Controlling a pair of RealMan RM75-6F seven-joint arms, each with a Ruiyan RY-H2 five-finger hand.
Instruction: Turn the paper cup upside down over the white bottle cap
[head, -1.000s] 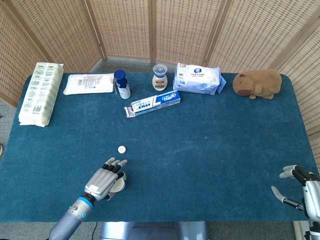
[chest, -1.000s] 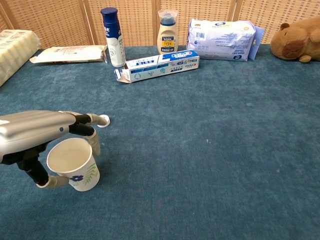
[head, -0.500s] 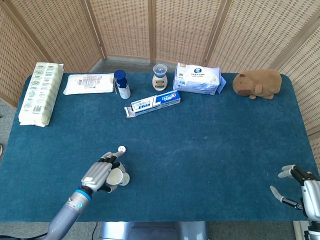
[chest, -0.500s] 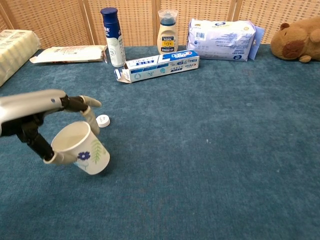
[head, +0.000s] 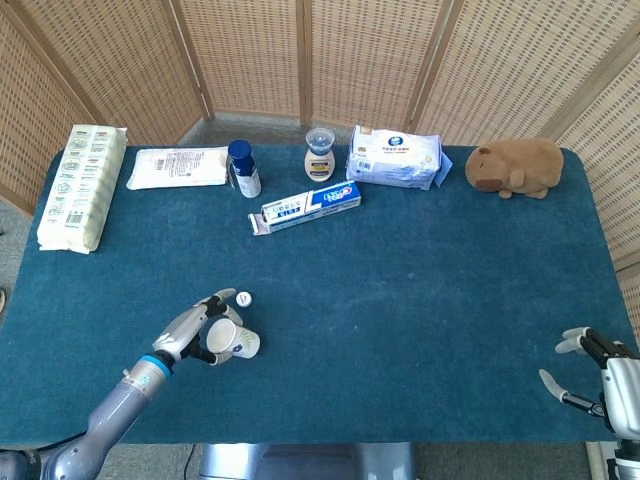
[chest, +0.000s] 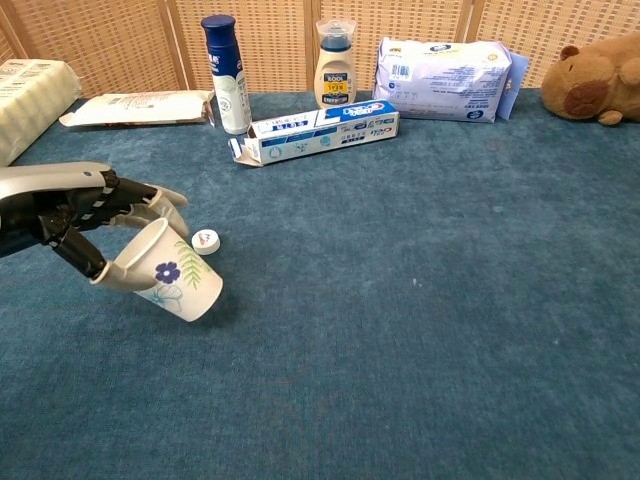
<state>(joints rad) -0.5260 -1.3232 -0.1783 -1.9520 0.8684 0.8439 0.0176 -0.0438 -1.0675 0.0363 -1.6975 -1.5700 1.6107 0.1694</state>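
The left hand clamps its fingers around the tilted white flower-printed paper cup, the small white bottle cap lying just beyond its fingertips. The right hand rests with fingers apart.

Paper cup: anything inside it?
Paper cup, tilted in the left hand, shows a bare inner wall near the rim in head view; its bottom is hidden. The white bottle cap lies outside, beside it.

Table, blue cloth: cap, toothpaste box, two bottles, packs, plush.
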